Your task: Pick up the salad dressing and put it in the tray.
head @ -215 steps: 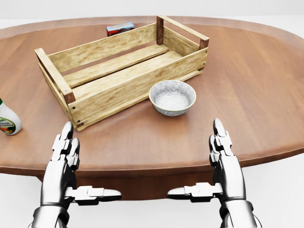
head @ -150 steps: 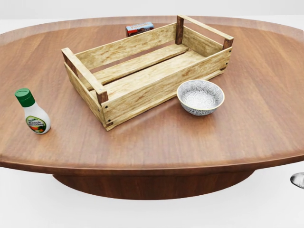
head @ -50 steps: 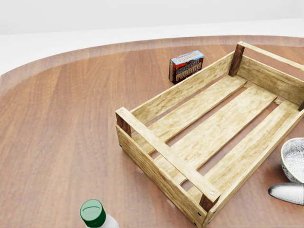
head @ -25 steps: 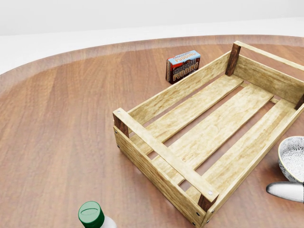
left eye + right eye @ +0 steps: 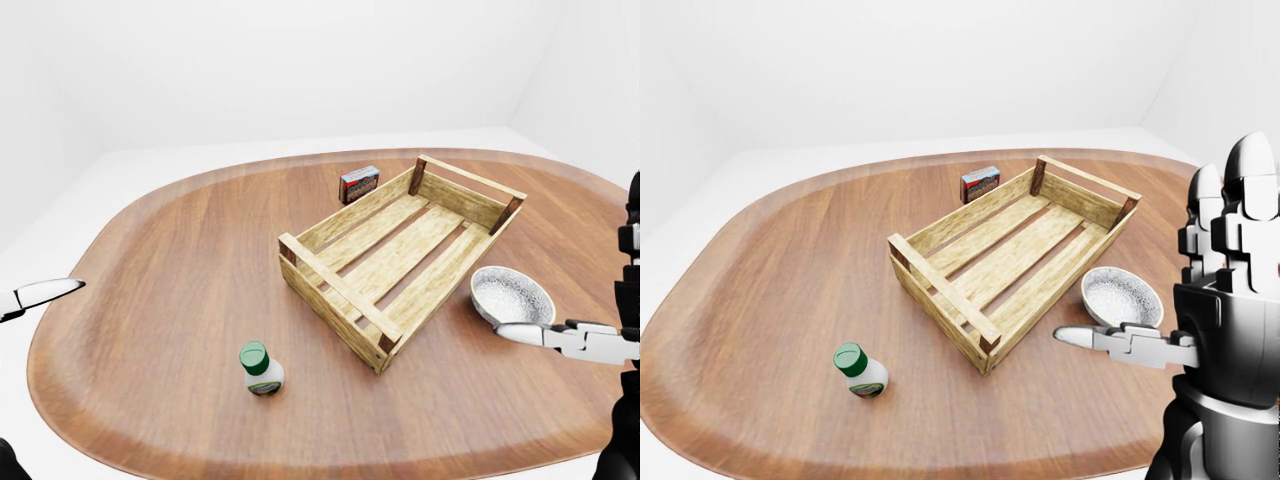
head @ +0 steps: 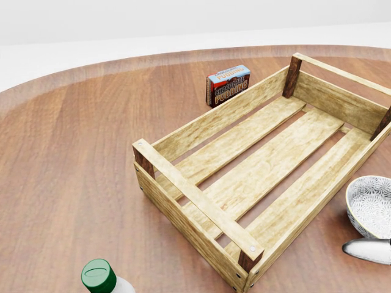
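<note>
One salad dressing (image 5: 860, 372) upright, well apart from open, empty right hand (image 5: 1200, 300).

A rounded wooden tabletop (image 5: 150, 300) carries four things: a slatted wooden tray (image 5: 400, 255) at its middle, a small box (image 5: 359, 184) just beyond the tray's far side, a patterned bowl (image 5: 511, 296) to its right, and a green-capped dressing bottle (image 5: 261, 369) standing upright, well apart.
</note>
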Motion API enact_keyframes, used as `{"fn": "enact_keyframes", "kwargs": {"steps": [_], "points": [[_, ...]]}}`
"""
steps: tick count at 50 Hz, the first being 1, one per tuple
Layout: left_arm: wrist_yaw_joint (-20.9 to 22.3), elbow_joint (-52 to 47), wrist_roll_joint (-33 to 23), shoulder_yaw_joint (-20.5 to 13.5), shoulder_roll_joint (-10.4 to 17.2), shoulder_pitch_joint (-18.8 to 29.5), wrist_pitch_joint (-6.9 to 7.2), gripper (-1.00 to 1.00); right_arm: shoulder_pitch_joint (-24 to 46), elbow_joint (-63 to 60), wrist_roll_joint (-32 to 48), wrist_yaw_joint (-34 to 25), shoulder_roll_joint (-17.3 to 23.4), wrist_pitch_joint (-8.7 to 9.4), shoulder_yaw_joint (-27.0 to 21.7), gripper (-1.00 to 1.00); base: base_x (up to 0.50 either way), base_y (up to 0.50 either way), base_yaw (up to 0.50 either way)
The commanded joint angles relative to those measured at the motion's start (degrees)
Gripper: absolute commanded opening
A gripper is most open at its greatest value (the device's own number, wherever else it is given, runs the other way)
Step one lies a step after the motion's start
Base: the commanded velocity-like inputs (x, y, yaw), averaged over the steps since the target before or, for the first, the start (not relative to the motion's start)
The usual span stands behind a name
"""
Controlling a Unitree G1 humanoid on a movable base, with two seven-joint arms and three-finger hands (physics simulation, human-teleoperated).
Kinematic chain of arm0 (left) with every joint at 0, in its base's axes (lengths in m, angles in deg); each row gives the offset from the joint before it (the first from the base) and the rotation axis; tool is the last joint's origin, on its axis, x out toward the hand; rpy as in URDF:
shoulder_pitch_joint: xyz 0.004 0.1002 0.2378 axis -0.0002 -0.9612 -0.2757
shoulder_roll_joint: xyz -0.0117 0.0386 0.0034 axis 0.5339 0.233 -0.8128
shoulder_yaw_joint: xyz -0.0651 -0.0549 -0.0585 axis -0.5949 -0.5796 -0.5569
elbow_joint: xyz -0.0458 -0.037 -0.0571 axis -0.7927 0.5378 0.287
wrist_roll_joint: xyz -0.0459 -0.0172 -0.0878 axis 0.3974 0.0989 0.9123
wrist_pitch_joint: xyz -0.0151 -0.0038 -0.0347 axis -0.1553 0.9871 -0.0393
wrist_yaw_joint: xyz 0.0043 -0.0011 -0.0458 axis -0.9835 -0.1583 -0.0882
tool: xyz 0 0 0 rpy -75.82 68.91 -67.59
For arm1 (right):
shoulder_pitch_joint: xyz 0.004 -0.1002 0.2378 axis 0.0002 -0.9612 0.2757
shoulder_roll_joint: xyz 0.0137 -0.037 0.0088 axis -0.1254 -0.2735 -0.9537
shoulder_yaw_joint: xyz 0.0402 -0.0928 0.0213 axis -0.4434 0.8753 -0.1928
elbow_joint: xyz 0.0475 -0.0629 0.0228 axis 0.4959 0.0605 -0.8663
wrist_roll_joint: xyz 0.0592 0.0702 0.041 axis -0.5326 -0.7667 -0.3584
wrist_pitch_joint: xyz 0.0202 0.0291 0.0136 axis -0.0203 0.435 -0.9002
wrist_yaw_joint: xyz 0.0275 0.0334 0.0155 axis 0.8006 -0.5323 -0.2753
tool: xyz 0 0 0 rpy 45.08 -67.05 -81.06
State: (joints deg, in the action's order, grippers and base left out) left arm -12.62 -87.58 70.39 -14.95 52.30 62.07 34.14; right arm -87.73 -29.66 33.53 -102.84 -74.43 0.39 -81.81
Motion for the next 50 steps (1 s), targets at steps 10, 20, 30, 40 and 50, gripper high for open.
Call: {"fn": "enact_keyframes", "kwargs": {"steps": [10, 20, 30, 40, 50], "points": [[0.0, 0.2, -0.1, 0.4, -0.1, 0.0, 0.0, 1.0, -1.1, 0.8, 1.1, 0.0, -1.1, 0.0, 1.2, 1.0, 0.0, 0.0, 0.0], [0.1, 0.2, -0.1, 0.3, -0.1, 0.0, 0.0, 1.0, -1.2, 1.7, 0.9, -0.5, -1.2, 0.0, 1.6, 1.0, -0.01, -0.06, 0.0], [0.1, 0.2, -0.2, 0.2, -0.2, -0.1, 0.0, 1.0, -0.9, 1.4, 1.4, 0.5, -1.0, 0.0, 1.4, 1.0, -0.02, -0.19, 0.0], [0.1, 0.1, 0.0, 0.1, -0.2, -0.1, 0.0, 1.0, -1.6, 0.4, 5.0, -1.7, -1.2, 0.0, 2.2, 1.0, 0.24, 0.02, 0.0], [0.1, 0.1, 0.0, 0.2, -0.3, -0.1, 0.0, 1.0, -0.6, 1.0, 2.1, -0.2, -1.4, 0.0, 0.9, 1.0, 0.36, 0.04, 0.0]]}}
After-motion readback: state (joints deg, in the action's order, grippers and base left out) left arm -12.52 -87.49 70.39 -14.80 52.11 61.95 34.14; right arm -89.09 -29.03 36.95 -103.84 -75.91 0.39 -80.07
